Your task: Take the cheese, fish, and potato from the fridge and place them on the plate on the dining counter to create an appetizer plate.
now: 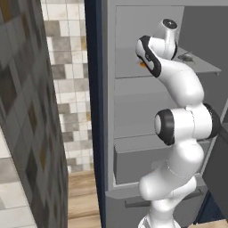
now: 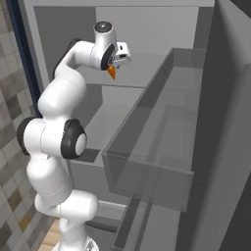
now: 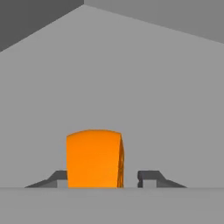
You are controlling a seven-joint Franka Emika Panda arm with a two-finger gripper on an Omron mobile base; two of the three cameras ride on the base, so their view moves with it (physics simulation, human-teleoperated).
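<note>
**Cheese between the jaws, grip not yet sure**

The jaws stand partway in, with the cheese (image 3: 94,157) between them. In the hand view one fingertip (image 3: 59,178) sits against the orange wedge's edge, while the other shows a sliver of grey shelf between itself and the cheese, so I would not call it held yet.

The right base view shows the wedge's point (image 2: 112,72) poking out under the hand, just above the upper shelf (image 2: 132,61) of the fridge (image 2: 63,29). Whether it rests there or hangs clear I cannot tell. Further along the same shelf in the left base view lies a small dark thing (image 1: 185,57), too small to name. A clear door rack (image 2: 162,147) stands close on the arm's right.

This looks like the first pick-up of the task: cheese first, with fish and potato to follow. The next move calls for the jaws to come in until both tips press the wedge. Then a short lift, a straight pull back out past the rack, and the trip to the plate on the dining desk
</note>
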